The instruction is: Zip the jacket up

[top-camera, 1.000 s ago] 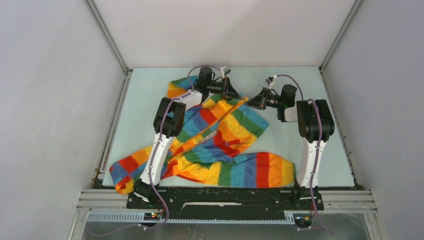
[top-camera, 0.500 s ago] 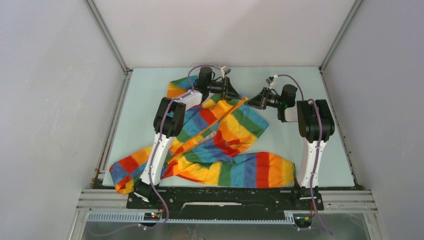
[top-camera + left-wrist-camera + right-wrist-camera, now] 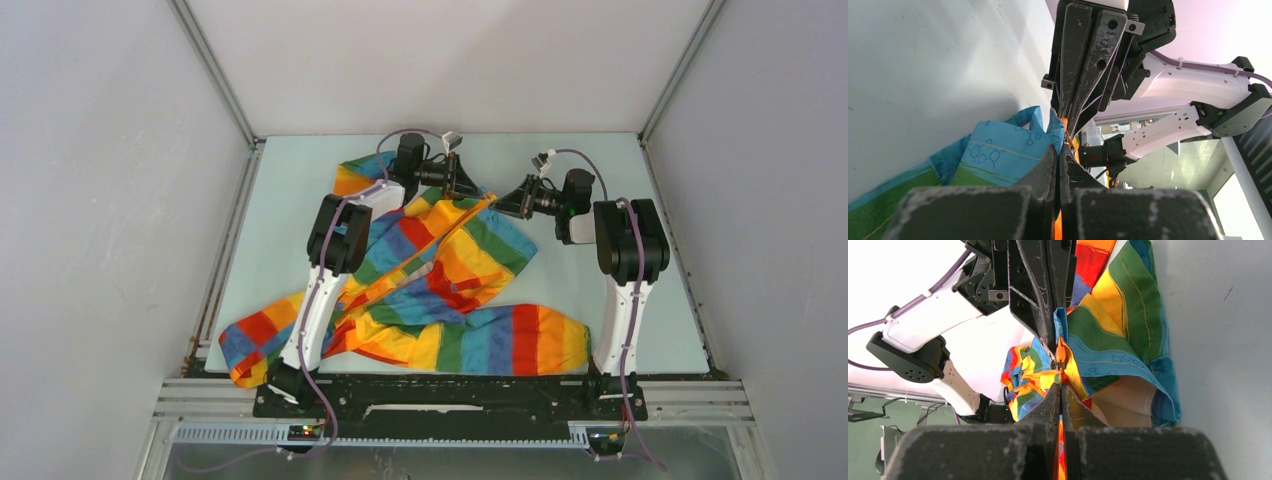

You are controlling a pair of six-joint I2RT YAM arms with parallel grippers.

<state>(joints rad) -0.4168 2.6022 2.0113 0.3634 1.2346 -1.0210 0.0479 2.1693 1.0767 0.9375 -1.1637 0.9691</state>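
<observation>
At the jacket (image 3: 450, 270) edge, left hand (image 3: 464, 189) and right hand (image 3: 502, 205) clamp.

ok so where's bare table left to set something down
Bare table runs along the back wall, right of the right arm, and in the far left corner. Crowded: the jacket covers the middle and near edge, left gripper and right gripper clamped on its far end.

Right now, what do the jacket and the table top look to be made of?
The jacket: soft woven cloth, matte, probably cotton; it creases and shows stitched seams. The table: a hard, smooth pale sheet with slight scuffs, perhaps painted board or laminate.
</observation>
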